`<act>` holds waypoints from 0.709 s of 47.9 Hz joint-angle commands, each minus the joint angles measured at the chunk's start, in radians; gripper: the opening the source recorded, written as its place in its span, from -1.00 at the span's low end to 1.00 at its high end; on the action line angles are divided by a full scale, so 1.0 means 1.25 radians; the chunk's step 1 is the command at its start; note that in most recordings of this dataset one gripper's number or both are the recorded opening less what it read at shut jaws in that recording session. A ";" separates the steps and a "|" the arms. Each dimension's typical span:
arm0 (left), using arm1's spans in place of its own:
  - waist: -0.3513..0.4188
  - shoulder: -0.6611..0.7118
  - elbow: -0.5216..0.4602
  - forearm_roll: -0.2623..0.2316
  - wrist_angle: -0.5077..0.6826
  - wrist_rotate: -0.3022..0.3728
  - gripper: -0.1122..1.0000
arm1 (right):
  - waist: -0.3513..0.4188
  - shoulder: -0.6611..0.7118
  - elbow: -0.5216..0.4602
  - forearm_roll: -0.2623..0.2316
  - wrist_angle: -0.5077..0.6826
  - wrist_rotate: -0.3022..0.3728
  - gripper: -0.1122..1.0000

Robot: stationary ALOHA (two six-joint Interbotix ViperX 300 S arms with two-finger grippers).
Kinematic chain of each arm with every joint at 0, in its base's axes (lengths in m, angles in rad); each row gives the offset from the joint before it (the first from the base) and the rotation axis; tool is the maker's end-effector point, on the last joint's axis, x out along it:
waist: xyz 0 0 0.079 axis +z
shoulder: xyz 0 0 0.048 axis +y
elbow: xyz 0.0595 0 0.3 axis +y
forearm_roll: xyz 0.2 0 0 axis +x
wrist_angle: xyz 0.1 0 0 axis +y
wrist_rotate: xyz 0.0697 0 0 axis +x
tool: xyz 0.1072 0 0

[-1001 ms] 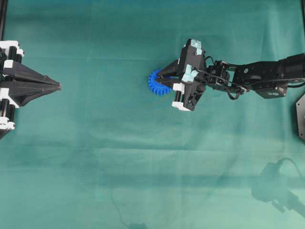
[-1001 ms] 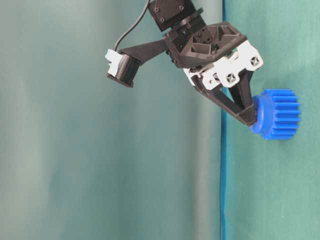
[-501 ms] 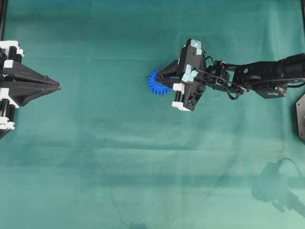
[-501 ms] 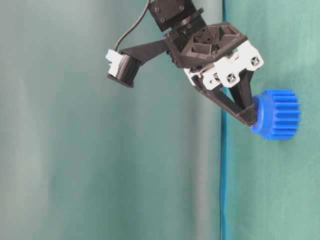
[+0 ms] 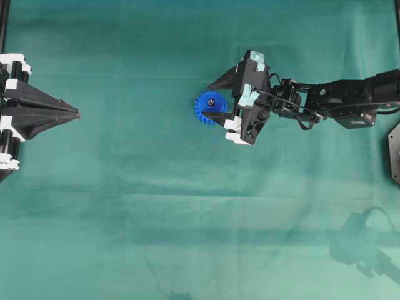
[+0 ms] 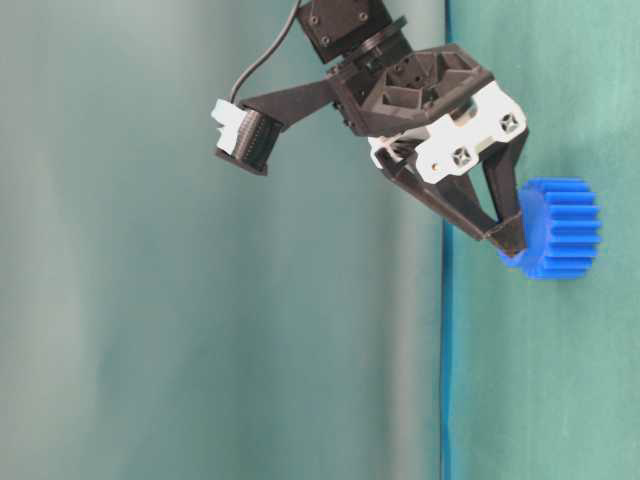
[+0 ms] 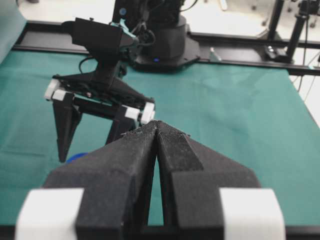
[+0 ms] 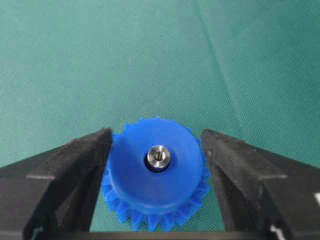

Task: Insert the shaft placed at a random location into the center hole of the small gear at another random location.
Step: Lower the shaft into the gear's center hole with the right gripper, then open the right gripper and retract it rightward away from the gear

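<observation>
Shaft [image 8: 158,156] stands upright in the small gear [image 8: 156,172], directly between the released right gripper [image 8: 156,165] fingers. Left gripper [image 5: 75,113], clenched, sits well apart

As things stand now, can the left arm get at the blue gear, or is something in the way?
Probably not easily. The left claw sits shut at the far left edge, with open cloth between it and the small gear. But the right claw stands open around the gear, one finger on each side, so it blocks a clean approach.
</observation>
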 commanded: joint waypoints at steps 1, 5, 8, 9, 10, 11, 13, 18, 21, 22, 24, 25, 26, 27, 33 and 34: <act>0.001 0.004 -0.009 -0.001 -0.004 -0.001 -0.80 | 0.002 -0.012 -0.016 0.001 -0.005 0.001 0.48; 0.001 0.004 -0.009 -0.001 -0.004 -0.001 -0.81 | 0.002 -0.020 -0.021 0.001 -0.001 0.001 0.48; 0.001 0.004 -0.009 -0.001 -0.004 -0.001 -0.80 | 0.002 -0.034 -0.026 0.001 0.001 0.001 0.49; 0.001 0.004 -0.009 -0.001 -0.004 -0.001 -0.80 | 0.002 -0.039 -0.028 0.002 0.004 0.001 0.49; 0.000 0.004 -0.009 -0.001 -0.004 -0.001 -0.81 | 0.001 -0.044 -0.029 0.001 0.006 0.001 0.49; 0.001 0.004 -0.009 -0.001 -0.004 -0.001 -0.80 | 0.001 -0.052 -0.031 0.001 0.009 0.001 0.49; 0.001 0.002 -0.009 -0.004 -0.004 -0.002 -0.81 | 0.002 -0.065 -0.034 0.001 0.016 0.001 0.49; 0.001 0.004 -0.009 -0.001 -0.004 -0.002 -0.80 | 0.001 -0.098 -0.043 0.000 0.045 0.000 0.49; 0.001 0.004 -0.009 -0.004 -0.004 -0.002 -0.80 | 0.002 -0.115 -0.048 0.000 0.067 -0.001 0.48; 0.001 0.002 -0.009 -0.001 -0.004 -0.002 -0.81 | 0.001 -0.120 -0.049 0.000 0.074 -0.001 0.48; 0.001 0.004 -0.009 -0.004 -0.004 -0.002 -0.80 | 0.001 -0.126 -0.052 0.000 0.087 -0.001 0.48; 0.000 0.002 -0.009 -0.001 -0.004 -0.002 -0.81 | 0.002 -0.129 -0.053 0.000 0.092 0.000 0.48; 0.001 0.004 -0.010 -0.004 -0.004 -0.002 -0.81 | 0.002 -0.130 -0.054 0.000 0.096 -0.001 0.48; 0.001 0.004 -0.009 -0.004 -0.004 -0.002 -0.80 | 0.002 -0.131 -0.054 0.000 0.099 0.000 0.48; 0.001 0.004 -0.009 -0.004 -0.004 -0.002 -0.81 | 0.002 -0.140 -0.050 0.001 0.107 0.001 0.48; 0.001 0.004 -0.009 -0.004 -0.004 -0.002 -0.80 | 0.004 -0.144 -0.047 0.001 0.109 0.001 0.48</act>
